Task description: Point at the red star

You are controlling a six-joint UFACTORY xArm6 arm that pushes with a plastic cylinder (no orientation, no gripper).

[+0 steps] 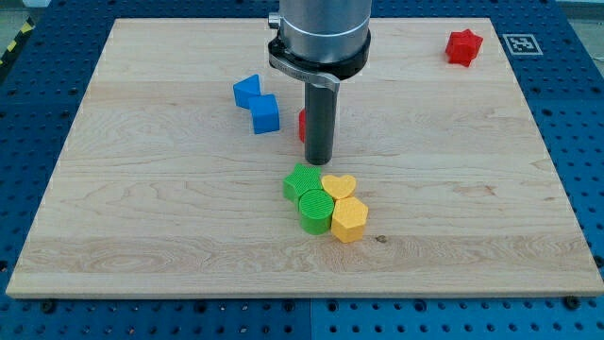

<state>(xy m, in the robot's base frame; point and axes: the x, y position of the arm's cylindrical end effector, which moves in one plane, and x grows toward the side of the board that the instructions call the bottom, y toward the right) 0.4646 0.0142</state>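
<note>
The red star point(463, 47) sits near the view's top right corner of the wooden board point(142, 217). My tip point(319, 160) is at the board's middle, far to the left of and below the star. Another red block point(302, 125) is mostly hidden behind the rod, just left of it; its shape cannot be made out. My tip stands just above the green and yellow cluster.
Two blue blocks point(247, 92) point(265, 113) touch each other left of the rod. Below my tip lie a green star-like block point(300, 180), a green cylinder point(315, 212), a yellow heart point(338, 185) and a yellow hexagon point(348, 219), packed together.
</note>
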